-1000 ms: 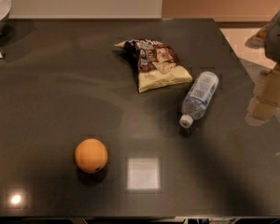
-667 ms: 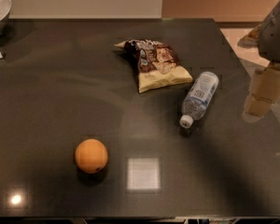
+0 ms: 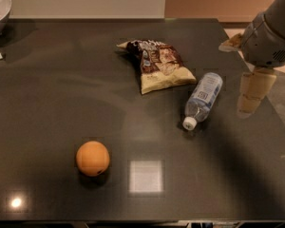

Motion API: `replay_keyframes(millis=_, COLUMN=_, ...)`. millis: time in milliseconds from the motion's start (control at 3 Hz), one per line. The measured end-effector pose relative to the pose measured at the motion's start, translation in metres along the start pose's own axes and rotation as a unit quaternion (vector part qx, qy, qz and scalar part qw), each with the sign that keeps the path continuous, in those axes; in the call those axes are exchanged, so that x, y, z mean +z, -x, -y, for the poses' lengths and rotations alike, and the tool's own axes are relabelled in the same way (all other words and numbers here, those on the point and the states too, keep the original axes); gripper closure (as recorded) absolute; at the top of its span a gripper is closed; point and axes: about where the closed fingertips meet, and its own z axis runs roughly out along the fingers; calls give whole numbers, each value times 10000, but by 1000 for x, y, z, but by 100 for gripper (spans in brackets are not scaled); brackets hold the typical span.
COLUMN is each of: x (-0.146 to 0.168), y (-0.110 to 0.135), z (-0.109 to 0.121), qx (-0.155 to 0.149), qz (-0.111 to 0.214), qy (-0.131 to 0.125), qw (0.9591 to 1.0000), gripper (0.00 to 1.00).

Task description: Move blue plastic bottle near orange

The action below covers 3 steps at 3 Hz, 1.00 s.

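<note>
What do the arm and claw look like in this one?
The arm shows at upper right: smooth light-grey, ending in a rounded grey housing with a small slotted vent. Below it the claw is tan and blocky, in stacked segments, right of the blue plastic bottle. No cables or markings show.

Views: one.
Camera view: set high by the near edge of the desk (image 3: 61, 89), tilted steeply down, facing across the top toward the far wall.
Range: middling; nearly the whole desk top fits in frame.
Frame landmarks: orange (image 3: 92, 158) lower left; blue plastic bottle (image 3: 204, 99) right of centre; gripper (image 3: 251, 99) at the right edge, near the bottle, not touching it.
</note>
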Motion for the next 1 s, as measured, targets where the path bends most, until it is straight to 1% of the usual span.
replay_keyframes(millis=333, x=24, y=5, z=15, qx=-911, qz=164, qy=-19, qw=9957, gripper=0)
replay_keyframes(millis=667, x=43, y=8, z=30, qx=-1853, qz=258, qy=90, qw=9823, gripper=0)
replay_keyframes(millis=1000, x=59, y=8, z=41, qx=-2711, qz=207, qy=363, qw=9616, gripper=0)
